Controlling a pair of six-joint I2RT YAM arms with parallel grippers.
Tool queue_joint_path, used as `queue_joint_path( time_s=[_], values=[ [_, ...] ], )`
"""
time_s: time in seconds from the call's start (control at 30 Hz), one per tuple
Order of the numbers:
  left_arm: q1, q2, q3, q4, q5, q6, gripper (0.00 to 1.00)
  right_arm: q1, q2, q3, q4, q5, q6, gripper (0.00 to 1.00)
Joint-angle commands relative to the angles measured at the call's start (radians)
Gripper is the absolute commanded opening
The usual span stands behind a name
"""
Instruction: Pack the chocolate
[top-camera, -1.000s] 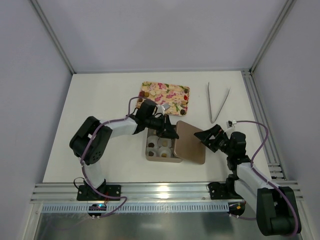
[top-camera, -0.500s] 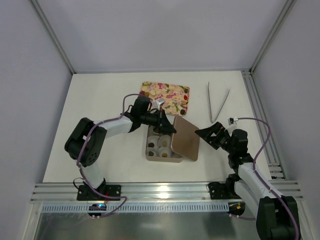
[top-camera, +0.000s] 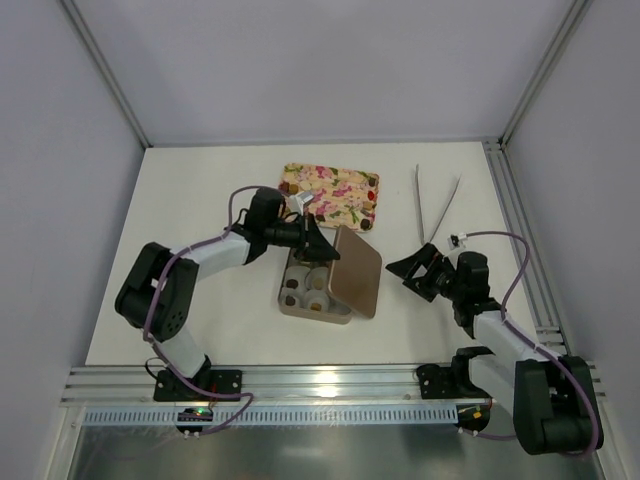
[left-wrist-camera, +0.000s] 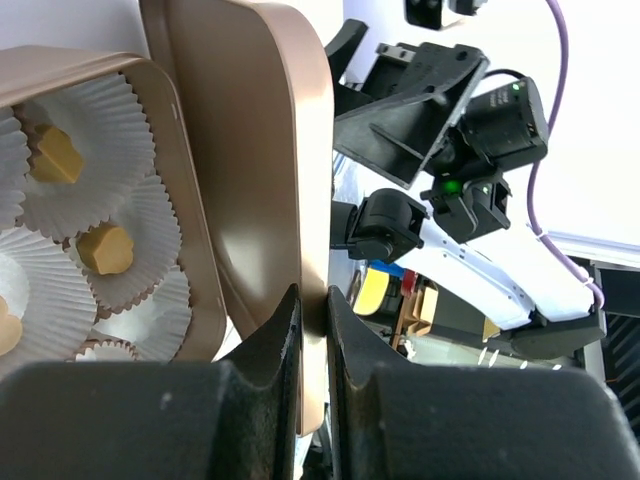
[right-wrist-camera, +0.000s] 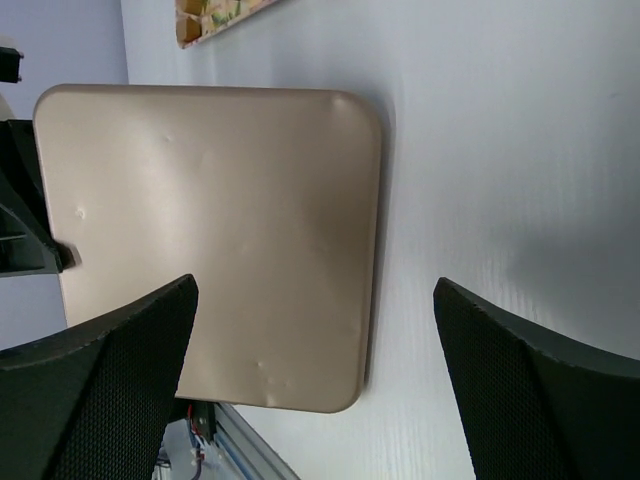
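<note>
Left gripper (left-wrist-camera: 312, 300): jaws clamped on the thin edge of the lid (left-wrist-camera: 260, 180), a narrow pinch with only the fingertips (left-wrist-camera: 285, 330) on the metal. The lid, golden-brown with rounded corners, stands steeply tilted at the right side of the box (top-camera: 300, 305), its inner face turned toward the cups; whether its lower edge rests on the box rim I cannot tell. Right gripper (top-camera: 405, 278): jaws wide apart, holding nothing, hovering just right of the lid and facing its outer face, not touching it. The chocolate (left-wrist-camera: 105, 248): golden-tan pieces sit one apiece in the white paper cups (left-wrist-camera: 150, 210) inside the box. In the top view, dark pieces show in the near cups. Behind the box lies the floral tray (top-camera: 330, 192); among its print I cannot say whether any pieces remain. The tongs (top-camera: 437, 205) lie well apart at the far right. Judgement: closing step in hand. Risks: the pinch is small and off-centre, so the lid may pivot or slip out as it swings down. The box is unheld and already sits askew to the table edge, so a sideways push from the lid could slide it. A lid landing crooked may catch a cup's frill or ride on the rim instead of seating.
</note>
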Motion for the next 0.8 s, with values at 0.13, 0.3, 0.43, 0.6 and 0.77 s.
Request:
queue_joint_path(
  time_s=[0.13, 0.3, 0.43, 0.6, 0.77],
  values=[
    [0.058, -0.083, -0.035, 0.066, 0.058, -0.035, 0.00, 0.041, 0.087, 0.035, 0.131, -0.042, 0.006, 1.00],
    [0.091, -0.114, -0.045, 0.062, 0.078, -0.043, 0.00, 0.070, 0.103, 0.051, 0.138, -0.023, 0.014, 1.00],
    [0.112, -0.123, -0.068, 0.128, 0.096, -0.095, 0.00, 0.119, 0.160, 0.051, 0.238, -0.020, 0.061, 1.00],
    [0.117, -0.125, -0.080, 0.215, 0.116, -0.167, 0.00, 0.203, 0.237, 0.047, 0.349, 0.018, 0.107, 1.00],
    [0.120, -0.135, -0.095, 0.287, 0.130, -0.227, 0.00, 0.232, 0.330, 0.029, 0.505, 0.029, 0.170, 1.00]
  ],
)
